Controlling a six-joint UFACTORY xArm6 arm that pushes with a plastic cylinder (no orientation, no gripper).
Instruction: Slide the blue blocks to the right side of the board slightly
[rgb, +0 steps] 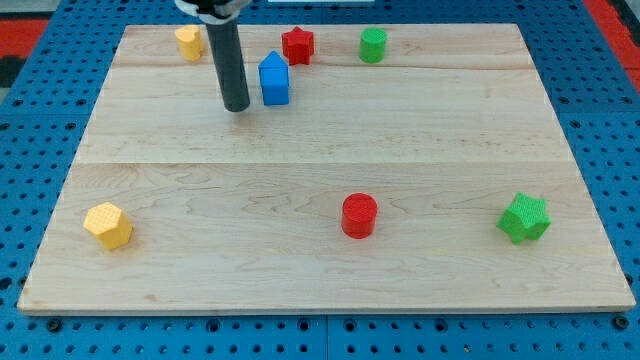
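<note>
Two blue blocks, a triangle behind a cube, stand together near the view's top, left of centre, on the wooden board (320, 170). My tip (237, 106) rests on the board just left of the blue cube, slightly below its middle, with a small gap between them. The dark rod rises from the tip to the view's top edge. No third blue block shows.
A red star block (297, 44) sits just up-right of the blue blocks. A green cylinder (373, 45) is further right. A yellow block (189, 42) is at top left, a yellow hexagon (108, 225) at bottom left, a red cylinder (359, 215) bottom centre, a green star (524, 217) bottom right.
</note>
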